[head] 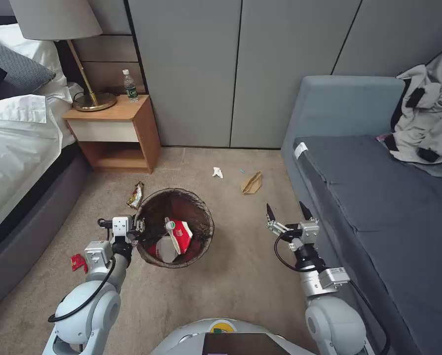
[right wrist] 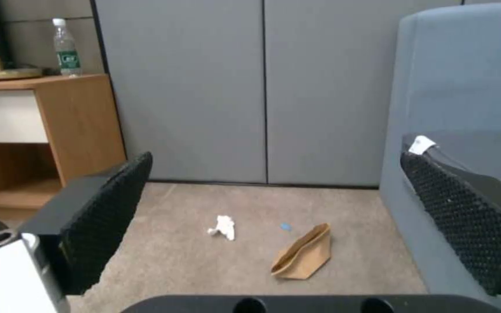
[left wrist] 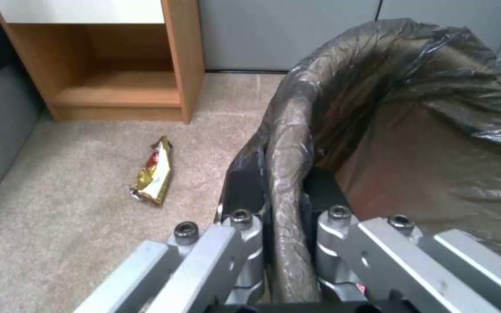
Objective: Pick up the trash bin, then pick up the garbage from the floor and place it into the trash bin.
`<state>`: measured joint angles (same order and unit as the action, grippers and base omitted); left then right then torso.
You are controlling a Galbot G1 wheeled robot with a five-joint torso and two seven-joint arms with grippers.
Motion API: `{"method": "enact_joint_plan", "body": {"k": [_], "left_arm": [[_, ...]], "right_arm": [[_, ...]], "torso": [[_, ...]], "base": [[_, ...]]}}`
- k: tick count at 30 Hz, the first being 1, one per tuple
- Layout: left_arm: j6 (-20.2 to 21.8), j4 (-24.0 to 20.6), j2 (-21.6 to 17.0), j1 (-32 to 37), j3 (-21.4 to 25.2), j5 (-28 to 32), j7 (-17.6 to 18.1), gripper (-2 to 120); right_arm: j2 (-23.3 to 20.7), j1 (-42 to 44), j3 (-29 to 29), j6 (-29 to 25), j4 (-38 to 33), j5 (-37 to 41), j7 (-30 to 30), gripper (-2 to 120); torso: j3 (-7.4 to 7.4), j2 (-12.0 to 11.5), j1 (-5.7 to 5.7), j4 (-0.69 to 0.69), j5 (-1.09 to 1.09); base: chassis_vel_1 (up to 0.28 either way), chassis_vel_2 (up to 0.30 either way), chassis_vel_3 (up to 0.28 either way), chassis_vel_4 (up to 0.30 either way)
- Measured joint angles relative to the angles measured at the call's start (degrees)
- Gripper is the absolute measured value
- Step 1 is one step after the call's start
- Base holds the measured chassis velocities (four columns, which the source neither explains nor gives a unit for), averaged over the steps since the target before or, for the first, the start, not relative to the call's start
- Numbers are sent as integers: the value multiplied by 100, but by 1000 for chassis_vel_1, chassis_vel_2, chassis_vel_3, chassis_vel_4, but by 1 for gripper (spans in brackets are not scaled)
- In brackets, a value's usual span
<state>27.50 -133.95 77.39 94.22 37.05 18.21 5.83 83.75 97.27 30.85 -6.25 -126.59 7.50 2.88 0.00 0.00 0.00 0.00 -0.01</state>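
Left wrist view: left gripper (left wrist: 285,204) clamped on the rim of the trash bin (left wrist: 413,130), one black finger outside the wall, one inside, the dark brown bag liner pinched between them. Head view: same gripper (head: 141,230) at the bin's left rim; bin (head: 201,241) above the carpet (head: 240,291), between the two arms. Contents: red-and-white paper cup (head: 179,235), partly over a white item.

Right gripper (head: 286,213): jaws spread wide, holding nothing, raised beside the sofa (head: 379,197). Right wrist view: its two black textured fingers (right wrist: 108,204) frame the floor ahead.

Garbage on carpet:
- crumpled brown paper bag (right wrist: 304,256), beyond the right gripper, near the sofa.
- white tissue (right wrist: 222,227), just left of the bag, apart from it.
- yellow snack wrapper (left wrist: 153,171), on the floor near the bin's far left side, in front of the nightstand (head: 115,133).
- red scrap (head: 78,261), left of the left arm.

Nightstand top: lamp base (head: 93,101), plastic bottle (head: 129,86), upright.
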Motion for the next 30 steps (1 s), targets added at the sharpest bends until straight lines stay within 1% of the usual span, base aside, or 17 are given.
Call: {"method": "enact_joint_plan", "body": {"k": [9,30], "left_arm": [[-8,-16,8,1,-10,1,5,5],[-33,11,6,-11,4,5,0,5]], "right_arm": [[224,5,-120,-41,3,-210,-27,100],[159,-66,-130,-16,30,-154,-58,100]], "torso": [[0,0,0,0,0],[0,0,0,0,1]], "base": [[0,0,0,0],[0,0,0,0]]}}
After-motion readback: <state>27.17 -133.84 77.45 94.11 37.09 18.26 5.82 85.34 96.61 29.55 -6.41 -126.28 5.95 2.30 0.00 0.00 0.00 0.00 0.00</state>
